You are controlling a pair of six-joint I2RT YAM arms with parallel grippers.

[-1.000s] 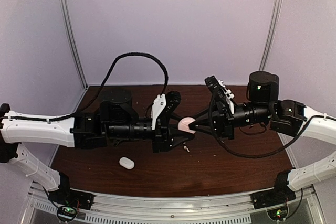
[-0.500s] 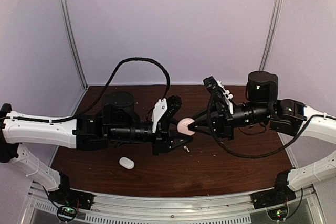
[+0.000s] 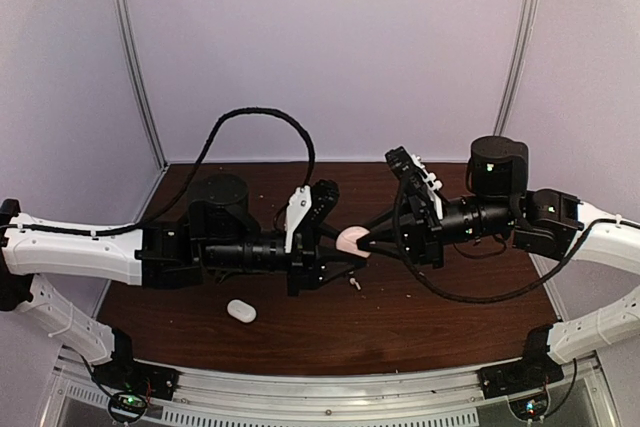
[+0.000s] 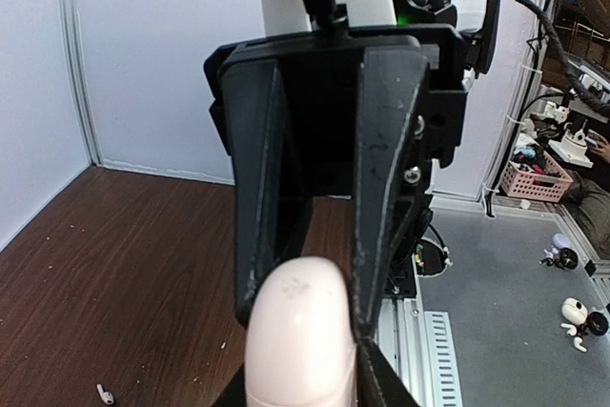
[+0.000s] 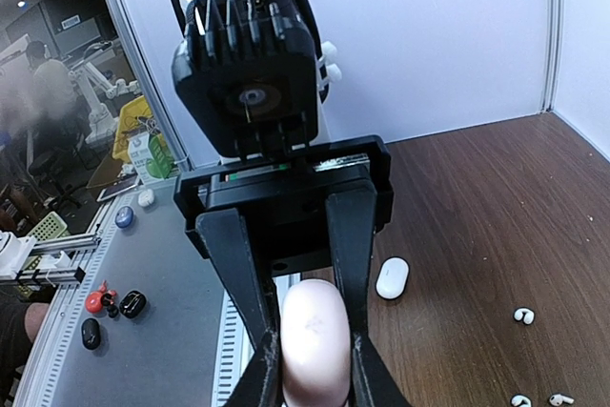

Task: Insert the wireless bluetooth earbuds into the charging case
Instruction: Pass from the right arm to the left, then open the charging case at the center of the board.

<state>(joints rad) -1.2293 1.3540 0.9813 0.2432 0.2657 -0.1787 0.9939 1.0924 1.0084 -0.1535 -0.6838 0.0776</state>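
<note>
Quick heads up on this one. Far left, the white oval case [image 3: 241, 311] sat alone on the tabletop [image 3: 450, 317], roughly 7 o'clock from the action and not in play. Next over, your left claw [image 3: 343, 245] was still closing on the pink charging case [image 3: 351, 238], fingers not yet tight on its sides. The case hung in the air over mid-tabletop. From 3 o'clock your right claw [image 3: 368, 240] was clenched on that same case, so the two arms met nose to nose. The earbuds [image 5: 523, 315] were all down on the wood, none in the case. One lay just at 6 o'clock of the pink case, below it.

What I'd have worried about was two claws on one smooth pebble. If either arm pulled or twisted out of step, I reckon it could've squirted out and dropped, maybe right onto that earbud. And with both claws busy, nothing was free to fetch an earbud, so one had to come away cleanly first.

Some things were hard to see. I couldn't find a lid seam or hinge in any view, so there was no telling if the case was open. Both wrist views cut off its lower end. The earbuds were too tiny to read which way up they lay.
</note>
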